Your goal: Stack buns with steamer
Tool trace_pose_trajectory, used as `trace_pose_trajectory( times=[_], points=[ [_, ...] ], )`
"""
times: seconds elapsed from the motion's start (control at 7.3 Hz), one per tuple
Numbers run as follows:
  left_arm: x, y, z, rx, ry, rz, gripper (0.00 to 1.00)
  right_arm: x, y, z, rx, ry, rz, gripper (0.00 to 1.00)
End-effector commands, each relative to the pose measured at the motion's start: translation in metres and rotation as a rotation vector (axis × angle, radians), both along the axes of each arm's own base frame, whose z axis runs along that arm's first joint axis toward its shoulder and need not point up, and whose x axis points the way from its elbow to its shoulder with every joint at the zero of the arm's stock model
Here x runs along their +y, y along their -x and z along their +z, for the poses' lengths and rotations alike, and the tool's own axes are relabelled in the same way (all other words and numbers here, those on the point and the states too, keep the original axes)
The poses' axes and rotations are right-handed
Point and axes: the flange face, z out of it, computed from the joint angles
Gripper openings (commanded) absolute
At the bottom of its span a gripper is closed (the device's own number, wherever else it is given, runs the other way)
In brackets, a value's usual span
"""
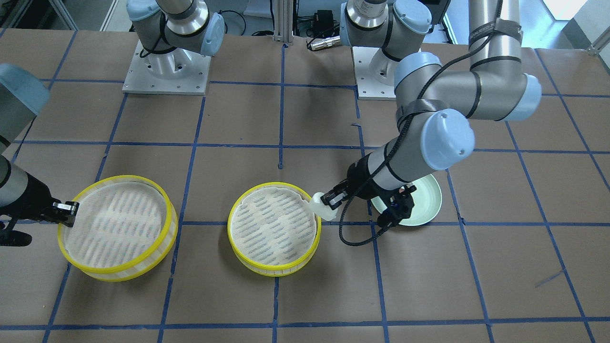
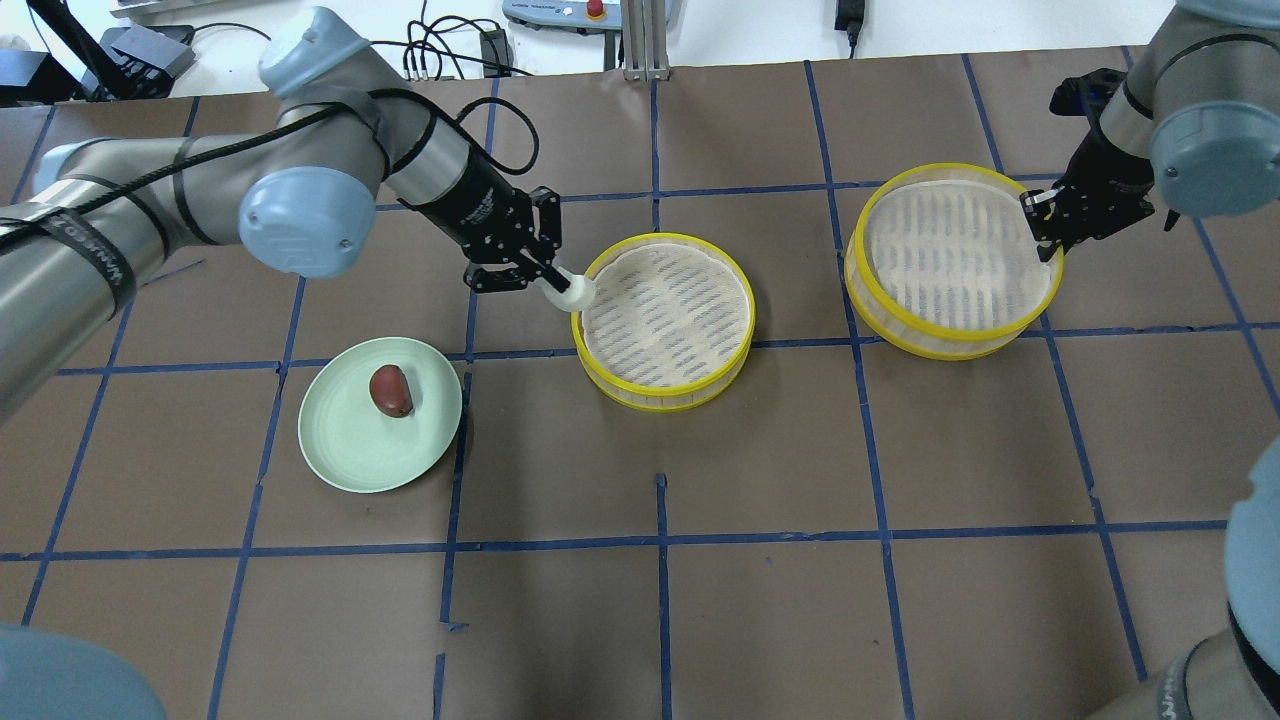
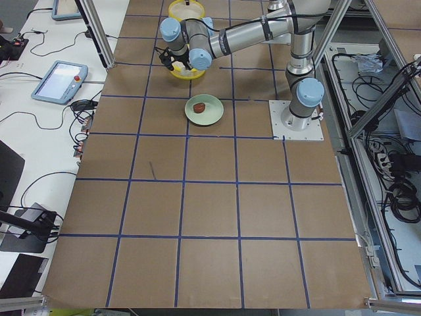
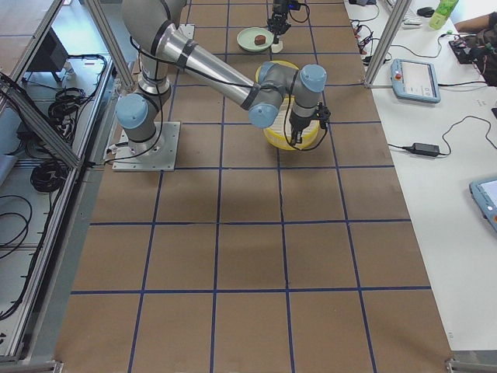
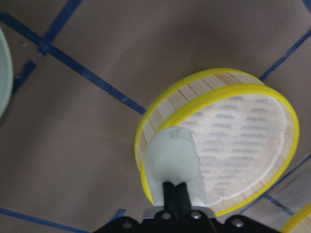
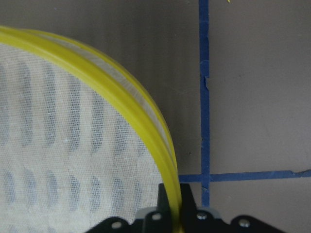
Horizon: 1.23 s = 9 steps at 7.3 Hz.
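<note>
Overhead exterior: reddish bun point(image 2: 391, 390) lies lengthwise, near-to-far (on plate point(image 2: 340, 455)).

The brown table point(image 2: 760, 620), gridded with blue tape point(image 2: 760, 541), carries a pale green plate point(image 2: 345, 455), a yellow-rimmed steamer tray point(image 2: 665, 315) near its middle, and a second steamer tray point(image 2: 950, 260) well apart from the first.

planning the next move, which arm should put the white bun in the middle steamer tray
Left. The left gripper holds the white bun at the middle tray's rim; the right gripper grips the other tray.
</note>
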Motion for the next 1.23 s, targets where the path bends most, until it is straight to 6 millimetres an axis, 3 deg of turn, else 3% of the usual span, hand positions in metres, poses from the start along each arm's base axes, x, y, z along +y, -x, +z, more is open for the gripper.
trace_pose_trajectory(
  times=[0.0,0.14,0.41,0.55,0.68,0.82,1.1],
  points=[
    [0.004,0.025,-0.011,0.004,-0.024,0.007,0.39,-0.003,-0.025,0.005,0.009,0.008,-0.015,0.06],
    [0.005,0.025,-0.012,0.011,-0.028,0.007,0.99,-0.001,-0.031,0.015,0.013,0.023,-0.014,0.06],
    [0.005,0.025,-0.011,0.005,-0.023,0.001,1.0,0.0,-0.043,0.018,0.011,0.015,-0.043,0.06],
    [0.005,0.022,-0.002,0.004,0.026,-0.058,1.0,0.002,-0.071,0.026,0.015,0.022,-0.068,0.06],
    [0.009,0.005,-0.006,-0.068,0.092,-0.219,1.0,0.007,-0.112,0.042,0.017,0.037,-0.098,0.06],
    [0.005,-0.031,-0.013,-0.172,0.113,-0.325,1.0,0.01,-0.138,0.043,0.016,0.038,-0.138,0.06],
    [0.001,-0.115,-0.022,-0.221,0.095,-0.566,1.0,0.027,-0.23,0.036,0.01,0.029,-0.227,0.06]
  ],
)
